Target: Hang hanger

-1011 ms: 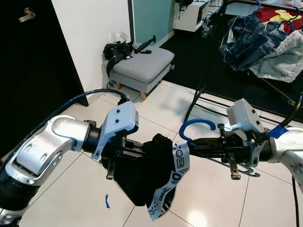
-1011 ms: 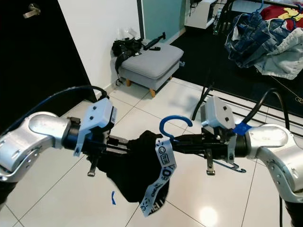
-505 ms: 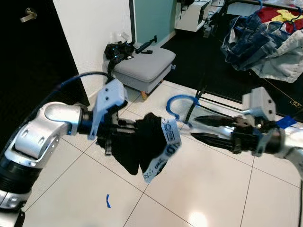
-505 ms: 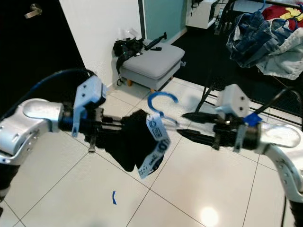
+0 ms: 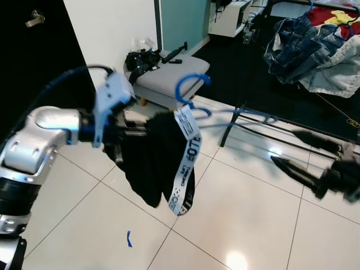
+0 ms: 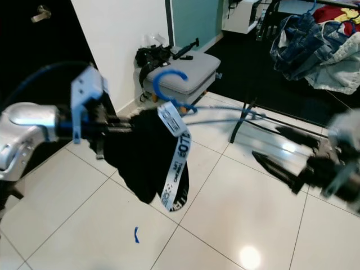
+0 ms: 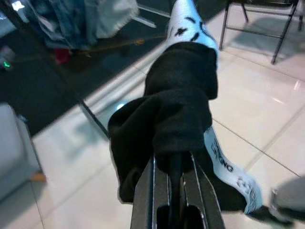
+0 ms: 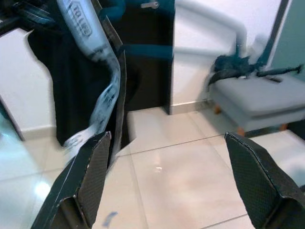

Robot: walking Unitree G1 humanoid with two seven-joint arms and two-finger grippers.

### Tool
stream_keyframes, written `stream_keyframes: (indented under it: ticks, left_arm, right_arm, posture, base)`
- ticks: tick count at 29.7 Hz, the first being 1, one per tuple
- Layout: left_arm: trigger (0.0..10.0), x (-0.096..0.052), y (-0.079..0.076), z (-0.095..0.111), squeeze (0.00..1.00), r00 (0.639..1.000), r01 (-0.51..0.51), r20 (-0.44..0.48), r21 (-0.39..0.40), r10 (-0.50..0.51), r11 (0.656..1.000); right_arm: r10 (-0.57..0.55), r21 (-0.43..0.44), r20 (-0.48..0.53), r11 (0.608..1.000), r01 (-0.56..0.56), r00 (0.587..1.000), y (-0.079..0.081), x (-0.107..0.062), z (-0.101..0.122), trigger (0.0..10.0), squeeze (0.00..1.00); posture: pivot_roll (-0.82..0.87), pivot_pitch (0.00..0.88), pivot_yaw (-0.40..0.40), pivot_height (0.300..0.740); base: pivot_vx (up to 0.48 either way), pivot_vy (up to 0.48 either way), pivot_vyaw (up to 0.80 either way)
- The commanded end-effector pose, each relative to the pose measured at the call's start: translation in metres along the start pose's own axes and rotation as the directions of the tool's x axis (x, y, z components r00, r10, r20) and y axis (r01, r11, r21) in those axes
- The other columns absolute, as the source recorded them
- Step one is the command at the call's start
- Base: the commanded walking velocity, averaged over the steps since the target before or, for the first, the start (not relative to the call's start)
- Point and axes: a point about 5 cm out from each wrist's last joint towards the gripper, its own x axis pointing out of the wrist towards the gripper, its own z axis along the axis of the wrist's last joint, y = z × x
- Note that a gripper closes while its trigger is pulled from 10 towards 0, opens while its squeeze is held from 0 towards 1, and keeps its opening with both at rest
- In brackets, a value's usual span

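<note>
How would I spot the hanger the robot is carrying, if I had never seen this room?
Start at the grey footstool by the white wall. Just in front of it the left gripper holds up a black garment. The blue hanger pokes out of its top, beside a white printed band.

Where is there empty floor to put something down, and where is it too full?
Bare white tile floor lies below the black garment held by the left gripper, around the small blue mark. More bare tile lies under the open right gripper. It is crowded by the grey footstool and the clothes pile.
</note>
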Motion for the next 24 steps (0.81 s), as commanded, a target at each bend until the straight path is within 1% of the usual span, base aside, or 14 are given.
stream_keyframes:
  ticks: [1, 2, 5, 6, 8, 10, 11, 13, 14, 16, 20, 21, 23, 24]
  left_arm:
    - [0.0, 0.0, 0.002, 0.006, 0.0, 0.999, -0.01, 0.037, 0.012, 0.009, 1.0]
    - [0.0, 0.001, 0.006, 0.013, 0.0, 0.997, -0.029, 0.072, 0.013, 0.028, 0.999]
    - [0.0, 0.002, 0.009, 0.019, 0.0, 0.993, -0.045, 0.113, 0.009, 0.044, 0.999]
    - [0.0, 0.003, 0.011, 0.027, 0.0, 0.986, -0.049, 0.161, 0.002, 0.048, 0.999]
    - [0.0, 0.003, 0.011, 0.027, 0.0, 0.986, -0.049, 0.161, 0.002, 0.048, 0.999]
    - [0.0, 0.005, 0.01, 0.041, 0.0, 0.969, -0.025, 0.248, -0.003, 0.025, 1.0]
    - [0.0, 0.005, 0.01, 0.041, 0.0, 0.969, -0.025, 0.248, -0.003, 0.025, 1.0]
    - [0.0, 0.008, 0.01, 0.052, 0.0, 0.951, -0.009, 0.308, 0.0, 0.009, 1.0]
    - [0.0, 0.008, 0.01, 0.052, 0.0, 0.951, -0.009, 0.308, 0.0, 0.009, 1.0]
    - [0.0, 0.009, 0.01, 0.057, 0.0, 0.94, -0.001, 0.34, -0.004, 0.002, 1.0]
    - [0.0, 0.01, 0.01, 0.058, 0.0, 0.938, 0.002, 0.347, -0.005, 0.0, 1.0]
    - [0.0, 0.014, 0.007, 0.062, 0.0, 0.928, 0.018, 0.372, 0.001, -0.017, 1.0]
    - [0.0, 0.014, 0.007, 0.062, 0.0, 0.928, 0.018, 0.372, 0.001, -0.017, 1.0]
    - [0.0, 0.015, 0.005, 0.064, 0.0, 0.924, 0.024, 0.382, 0.002, -0.023, 1.0]
  right_arm:
    - [0.005, 0.009, 0.02, 1.0, -0.006, 1.0, 0.004, 0.0, 0.002, 10.0, 0.82]
    - [0.002, 0.064, 0.015, 0.998, -0.003, 1.0, 0.01, 0.0, -0.01, 10.0, 0.0]
    - [-0.009, 0.11, 0.004, 0.994, 0.009, 1.0, 0.013, 0.0, -0.02, 10.0, 0.0]
    - [-0.037, 0.158, 0.015, 0.987, 0.035, 0.999, 0.015, 0.002, -0.029, 10.0, 0.0]
    - [-0.037, 0.158, 0.015, 0.987, 0.035, 0.999, 0.015, 0.002, -0.029, 10.0, 0.0]
    - [-0.151, 0.249, 0.069, 0.96, 0.13, 0.986, 0.007, 0.008, -0.039, 10.0, 0.0]
    - [-0.151, 0.249, 0.069, 0.96, 0.13, 0.986, 0.007, 0.008, -0.039, 10.0, 0.0]
    - [-0.25, 0.367, 0.102, 0.909, 0.197, 0.963, -0.001, 0.021, -0.048, 10.0, 0.0]
    - [-0.25, 0.367, 0.102, 0.909, 0.197, 0.963, -0.001, 0.021, -0.048, 10.0, 0.0]
    - [-0.262, 0.439, 0.098, 0.877, 0.195, 0.96, 0.004, 0.037, -0.055, 10.0, 0.0]
    - [-0.264, 0.453, 0.096, 0.87, 0.194, 0.96, 0.007, 0.04, -0.056, 10.0, 0.0]
    - [-0.277, 0.523, 0.042, 0.824, 0.215, 0.96, 0.017, 0.057, -0.071, 10.0, 0.0]
    - [-0.277, 0.523, 0.042, 0.824, 0.215, 0.96, 0.017, 0.057, -0.071, 10.0, 0.0]
    - [-0.275, 0.547, 0.018, 0.807, 0.221, 0.961, 0.022, 0.063, -0.077, 10.0, 0.0]
  posture:
    - [-0.03, 0.118, 0.075, 0.74]
    - [-0.03, 0.12, 0.075, 0.74]
    - [-0.03, 0.122, 0.077, 0.74]
    - [-0.03, 0.122, 0.079, 0.74]
    - [-0.03, 0.122, 0.079, 0.74]
    - [-0.03, 0.119, 0.079, 0.74]
    - [-0.03, 0.119, 0.079, 0.74]
    - [-0.04, 0.117, 0.079, 0.74]
    - [-0.04, 0.117, 0.079, 0.74]
    - [-0.03, 0.116, 0.078, 0.74]
    - [-0.03, 0.116, 0.078, 0.74]
    - [-0.03, 0.114, 0.075, 0.74]
    - [-0.03, 0.114, 0.075, 0.74]
    - [-0.03, 0.113, 0.074, 0.74]
  base:
    - [0.0, 0.0, 0.0]
    - [0.0, 0.0, 0.0]
    - [0.0, 0.0, 0.0]
    - [0.0, 0.0, 0.0]
    - [0.0, 0.0, 0.0]
    - [0.0, 0.0, 0.0]
    - [0.0, 0.0, 0.0]
    - [0.0, 0.0, 0.0]
    - [0.0, 0.0, 0.0]
    - [0.0, 0.0, 0.0]
    - [0.0, 0.0, 0.0]
    - [0.0, 0.0, 0.0]
    - [0.0, 0.0, 0.0]
    - [0.0, 0.0, 0.0]
